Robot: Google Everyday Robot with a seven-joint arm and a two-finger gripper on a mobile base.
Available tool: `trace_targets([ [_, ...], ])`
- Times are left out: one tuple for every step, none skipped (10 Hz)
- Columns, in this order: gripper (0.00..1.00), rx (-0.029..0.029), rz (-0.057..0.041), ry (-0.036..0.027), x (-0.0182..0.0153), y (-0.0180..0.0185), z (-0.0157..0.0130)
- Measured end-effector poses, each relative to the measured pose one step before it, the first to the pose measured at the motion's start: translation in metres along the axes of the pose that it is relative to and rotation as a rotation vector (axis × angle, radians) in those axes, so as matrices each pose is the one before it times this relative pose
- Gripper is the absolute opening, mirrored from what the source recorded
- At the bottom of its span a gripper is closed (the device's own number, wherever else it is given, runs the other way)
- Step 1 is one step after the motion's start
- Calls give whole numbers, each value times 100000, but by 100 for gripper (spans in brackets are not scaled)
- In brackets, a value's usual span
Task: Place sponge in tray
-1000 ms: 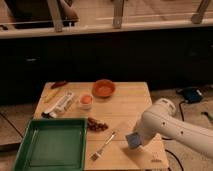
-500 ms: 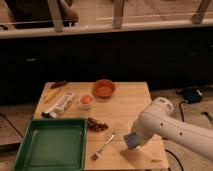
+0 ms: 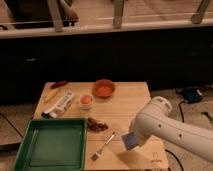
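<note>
The sponge (image 3: 129, 140), a small blue-grey pad, hangs at the tip of my white arm well above the wooden table (image 3: 131, 98), and a shadow lies beneath it. My gripper (image 3: 132, 143) is shut on the sponge and is mostly hidden by the arm's last link. The tray (image 3: 50, 122), large, square and dark green, sits at the table's front left corner with nothing in it, well left of the sponge. A fork (image 3: 103, 146) lies between the tray and the sponge.
An orange bowl (image 3: 104, 88) stands at the back centre. A small cup (image 3: 86, 100) and a white-labelled tube (image 3: 60, 103) sit to its left. A dark snack pile (image 3: 96, 125) lies by the tray's right rim. The table edge runs close on the right.
The arm has drifted slightly left, carrying the sponge with it. Everything else on the table stays where it was.
</note>
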Motion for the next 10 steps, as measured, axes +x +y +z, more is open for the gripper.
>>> trace_targets([
  [9,341,-61,115,-237,-97,-287],
  [8,447,132,240,-265,-71,-366],
  [4,563,-115,202,-518,-290,-555],
  [3,254,-208,-49,-446,-251,-350],
  [3,381,-371,48,-478,-320,-414],
  [3,201,-113,395,-106,-93,-262],
  [3,295,-302,351,-197,-172,-313],
  [3,350,-361,72,-352,-274,-348],
  [3,343,-406,133,-287,-262,-303],
  [3,763,-349,352,-642,-526,-709],
])
